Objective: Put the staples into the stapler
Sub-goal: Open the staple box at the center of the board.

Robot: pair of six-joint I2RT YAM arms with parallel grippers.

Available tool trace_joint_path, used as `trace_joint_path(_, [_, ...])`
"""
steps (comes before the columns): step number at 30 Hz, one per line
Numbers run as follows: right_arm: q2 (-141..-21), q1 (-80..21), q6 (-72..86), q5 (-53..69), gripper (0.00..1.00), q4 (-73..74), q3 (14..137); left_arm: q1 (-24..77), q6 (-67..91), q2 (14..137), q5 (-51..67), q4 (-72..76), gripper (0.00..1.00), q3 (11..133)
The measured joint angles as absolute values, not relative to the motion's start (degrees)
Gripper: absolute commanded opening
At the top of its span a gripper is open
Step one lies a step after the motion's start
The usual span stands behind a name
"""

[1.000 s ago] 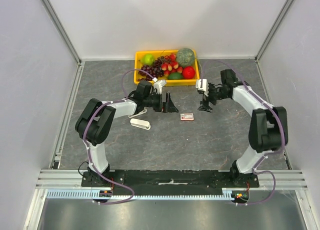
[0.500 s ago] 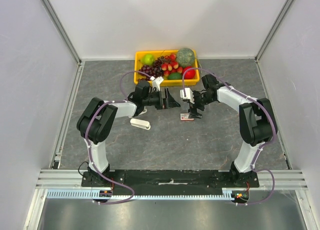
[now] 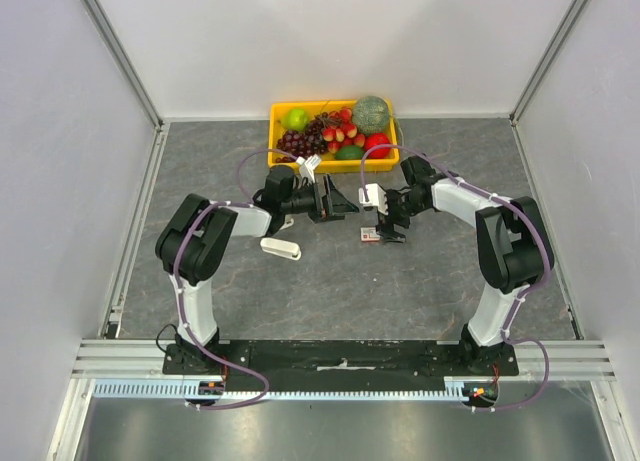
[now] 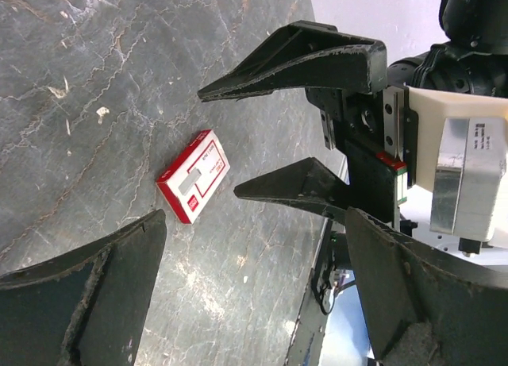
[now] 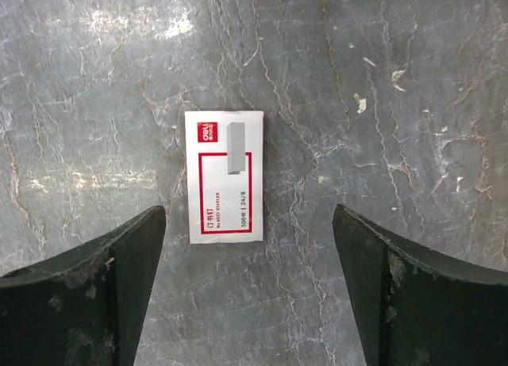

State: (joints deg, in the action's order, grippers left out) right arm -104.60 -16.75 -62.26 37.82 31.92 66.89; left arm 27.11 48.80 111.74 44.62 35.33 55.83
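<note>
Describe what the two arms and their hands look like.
The left arm and right arm have white links, bulky black joints and looping purple cables. The left hand and right hand each have two black tapered fingers beside a white camera block.

Grey veined table (image 5: 397, 104); white, red-framed staples box (image 5: 225, 176); yellow tray (image 3: 274, 136); white stapler (image 3: 280, 247).

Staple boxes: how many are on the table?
1. The staple box lies flat on the table, under the open right gripper. Others may be hidden from view.
</note>
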Motion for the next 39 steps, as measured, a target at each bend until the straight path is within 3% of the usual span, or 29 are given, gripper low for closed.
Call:
trace_joint_path(9, [-105.1, -16.8, -62.9, 37.0, 0.85, 32.1, 66.3, 27.1, 53.8, 113.4, 45.2, 38.0, 0.98, 54.9])
trace_joint_path(13, [-106.3, -16.8, -63.1, 37.0, 0.82, 32.5, 66.4, 27.1, 55.2, 114.4, 45.3, 39.4, 0.90, 54.3])
trace_joint_path(15, [-106.9, -16.8, -63.2, 36.9, 0.75, 32.9, 66.4, 27.1, 55.5, 115.0, 45.4, 39.7, 0.88, 54.2])
trace_joint_path(22, [-109.1, -16.8, -63.0, 36.5, 0.70, 35.3, 69.2, 27.3, 55.8, 117.4, 47.0, 41.5, 0.61, 54.2])
trace_joint_path(33, [-109.2, -17.0, -62.7, 36.2, 0.61, 35.5, 69.4, 29.4, 56.1, 122.8, 47.4, 42.3, 0.47, 55.6])
trace_joint_path(35, [-109.2, -17.1, -62.7, 36.1, 0.60, 35.5, 69.4, 30.2, 56.2, 123.5, 47.6, 42.1, 0.37, 56.3])
trace_joint_path(39, [-109.2, -17.1, -62.6, 36.2, 0.60, 35.5, 69.4, 31.3, 56.5, 124.3, 48.3, 42.1, 0.36, 58.2])
